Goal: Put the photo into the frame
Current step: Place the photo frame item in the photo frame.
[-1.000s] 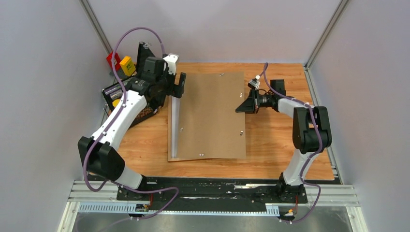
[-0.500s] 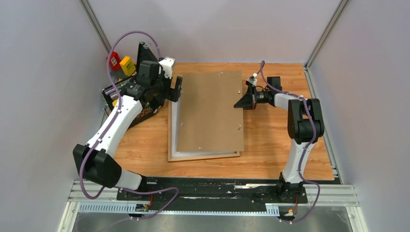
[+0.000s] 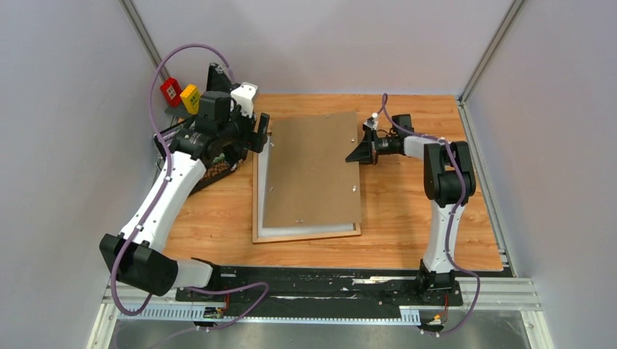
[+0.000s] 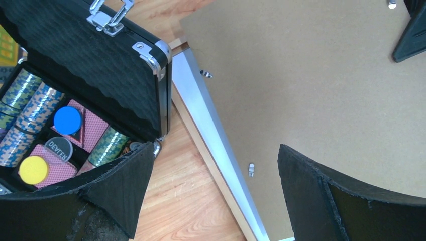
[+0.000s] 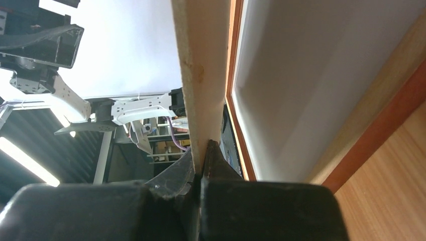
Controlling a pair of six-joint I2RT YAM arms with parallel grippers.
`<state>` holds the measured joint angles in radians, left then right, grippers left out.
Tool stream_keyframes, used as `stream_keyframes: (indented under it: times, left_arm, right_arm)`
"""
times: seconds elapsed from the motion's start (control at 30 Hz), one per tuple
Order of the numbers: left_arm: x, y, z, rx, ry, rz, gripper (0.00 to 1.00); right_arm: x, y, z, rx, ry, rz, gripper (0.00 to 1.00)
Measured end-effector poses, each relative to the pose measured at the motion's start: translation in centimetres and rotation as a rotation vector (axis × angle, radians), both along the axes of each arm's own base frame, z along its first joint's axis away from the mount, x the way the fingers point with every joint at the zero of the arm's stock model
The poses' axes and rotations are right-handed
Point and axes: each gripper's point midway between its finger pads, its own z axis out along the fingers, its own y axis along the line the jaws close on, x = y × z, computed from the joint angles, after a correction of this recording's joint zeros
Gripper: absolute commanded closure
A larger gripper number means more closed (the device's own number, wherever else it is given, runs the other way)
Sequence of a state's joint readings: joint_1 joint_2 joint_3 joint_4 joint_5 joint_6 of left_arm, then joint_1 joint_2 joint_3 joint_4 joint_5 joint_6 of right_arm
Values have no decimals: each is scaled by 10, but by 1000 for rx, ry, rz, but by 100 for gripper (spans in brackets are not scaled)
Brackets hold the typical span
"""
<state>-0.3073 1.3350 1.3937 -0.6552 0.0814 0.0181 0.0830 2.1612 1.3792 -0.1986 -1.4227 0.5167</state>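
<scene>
The frame [image 3: 305, 236] lies flat mid-table, pale wood back up; its left rail [image 4: 201, 145] passes under my left gripper. A plain brown backing board [image 3: 313, 171] rests over it, raised along its right edge. My right gripper [image 3: 354, 153] is shut on that edge; the right wrist view shows the board's edge [image 5: 201, 75] pinched between the fingers of that gripper [image 5: 203, 150], with the frame's reddish rail [image 5: 382, 115] beside it. A pale strip [image 3: 263, 196] shows beside the board. The photo is hidden. My left gripper [image 3: 260, 134] hovers open over the frame's far left corner, holding nothing [image 4: 215, 150].
An open black case [image 4: 100, 65] with poker chips [image 4: 68, 120] stands just left of the frame, close to my left gripper. Red [image 3: 171, 90] and yellow [image 3: 190, 95] blocks sit at the back left corner. Grey walls close in on three sides.
My right gripper has pulled the board's right edge down and leftwards, uncovering the frame's near rail and a pale strip. The left gripper has drifted back and left.
</scene>
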Motion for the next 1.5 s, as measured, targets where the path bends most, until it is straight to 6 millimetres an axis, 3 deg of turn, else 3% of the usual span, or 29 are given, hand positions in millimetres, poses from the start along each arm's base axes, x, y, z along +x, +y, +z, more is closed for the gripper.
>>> stream_keyframes:
  times: [0.5,1.5]
  left_arm:
    - [-7,6,6,21,-25,-1,0]
    - [-8,10,-7,45,-2,2,0]
  right_arm:
    - [3,22,-18,-20,54,45,100]
    - [2,40,-25,-17,51,97,100]
